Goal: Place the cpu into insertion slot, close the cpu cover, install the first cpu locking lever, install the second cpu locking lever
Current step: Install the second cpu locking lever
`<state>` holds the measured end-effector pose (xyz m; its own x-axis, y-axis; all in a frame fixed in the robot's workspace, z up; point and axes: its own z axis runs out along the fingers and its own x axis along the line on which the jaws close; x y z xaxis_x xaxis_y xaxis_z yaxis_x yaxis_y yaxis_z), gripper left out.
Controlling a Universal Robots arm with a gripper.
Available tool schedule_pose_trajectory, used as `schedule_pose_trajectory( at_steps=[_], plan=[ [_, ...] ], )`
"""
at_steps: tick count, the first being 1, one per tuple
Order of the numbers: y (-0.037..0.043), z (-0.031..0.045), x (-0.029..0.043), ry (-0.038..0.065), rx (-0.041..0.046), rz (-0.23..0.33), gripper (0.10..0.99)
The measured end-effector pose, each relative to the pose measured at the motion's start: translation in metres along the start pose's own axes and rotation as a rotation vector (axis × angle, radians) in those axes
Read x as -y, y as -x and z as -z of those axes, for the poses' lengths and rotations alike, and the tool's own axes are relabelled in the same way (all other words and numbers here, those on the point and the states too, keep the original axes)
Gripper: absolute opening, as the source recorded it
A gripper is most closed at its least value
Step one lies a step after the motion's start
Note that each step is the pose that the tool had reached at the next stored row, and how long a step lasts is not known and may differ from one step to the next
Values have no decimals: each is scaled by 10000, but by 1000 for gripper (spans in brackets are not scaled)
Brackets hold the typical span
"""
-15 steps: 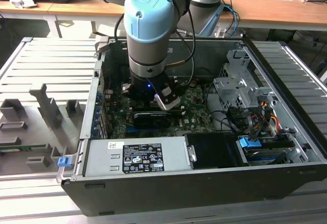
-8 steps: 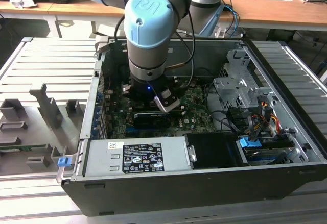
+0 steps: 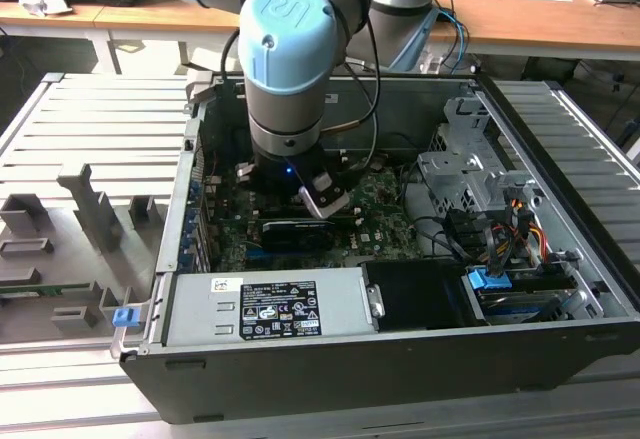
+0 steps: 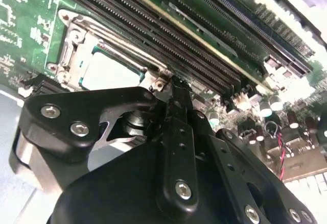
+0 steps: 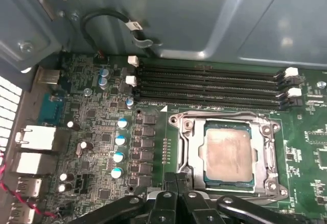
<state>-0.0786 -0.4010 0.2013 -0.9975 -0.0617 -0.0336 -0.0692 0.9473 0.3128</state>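
The cpu, a square chip with a dull silver top, lies in the insertion slot on the green motherboard. The cpu cover, a thin metal frame, lies flat around it, so the chip's top shows through the cut-out. In the second wrist view the cpu shows pale inside the cpu cover. My gripper is shut, its two narrow black fingers pressed together with nothing seen between them. Its tips sit at the socket's edge, near a corner screw. In the exterior view the arm's wrist hangs over the board and hides the socket.
Several long black memory slots run just beyond the socket. The grey case wall rises behind them. Capacitors and rear ports stand to one side. The power supply box, a black expansion card and the drive cage crowd the case.
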Motion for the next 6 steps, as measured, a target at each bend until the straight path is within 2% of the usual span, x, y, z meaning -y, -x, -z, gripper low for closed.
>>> schedule_pose_trajectory(
  at_steps=[4, 6],
  plan=[
    [3, 80, -26, 1, 0, 0, 106],
    [3, 85, -29, 4, 2, 0, 106]
  ],
)
